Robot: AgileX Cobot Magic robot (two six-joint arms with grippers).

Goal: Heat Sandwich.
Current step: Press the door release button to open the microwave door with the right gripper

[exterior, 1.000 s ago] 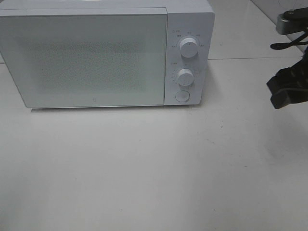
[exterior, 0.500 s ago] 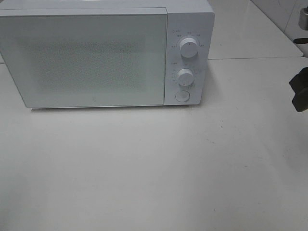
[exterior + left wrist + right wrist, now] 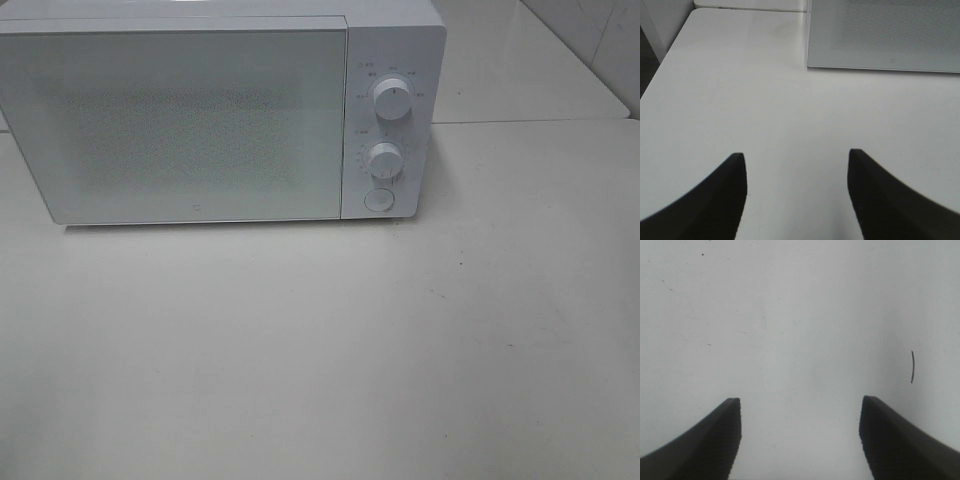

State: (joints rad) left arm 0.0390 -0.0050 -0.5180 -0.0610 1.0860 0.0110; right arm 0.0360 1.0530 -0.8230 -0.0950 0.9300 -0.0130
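Observation:
The sandwich is out of view in every frame. A white microwave [image 3: 220, 110] stands at the back of the table with its door [image 3: 175, 125] closed; two round knobs and a round button [image 3: 378, 200] sit on its right panel. The microwave's lower door corner [image 3: 885, 35] also shows in the left wrist view. My left gripper [image 3: 796, 160] is open over bare white table, with nothing between its dark fingers. My right gripper [image 3: 800, 407] is open too, above plain white surface. Neither arm shows in the exterior high view.
The white tabletop [image 3: 320, 350] stretches in front of the microwave. A seam between table panels [image 3: 530, 121] runs behind on the right. The table's edge [image 3: 662, 60] drops off to a dark floor in the left wrist view. A thin dark mark [image 3: 912, 366] lies on the surface under the right gripper.
The right arm, seen at the right edge of the exterior high view a second ago, has drawn off to the right and left that view. The microwave has not moved.

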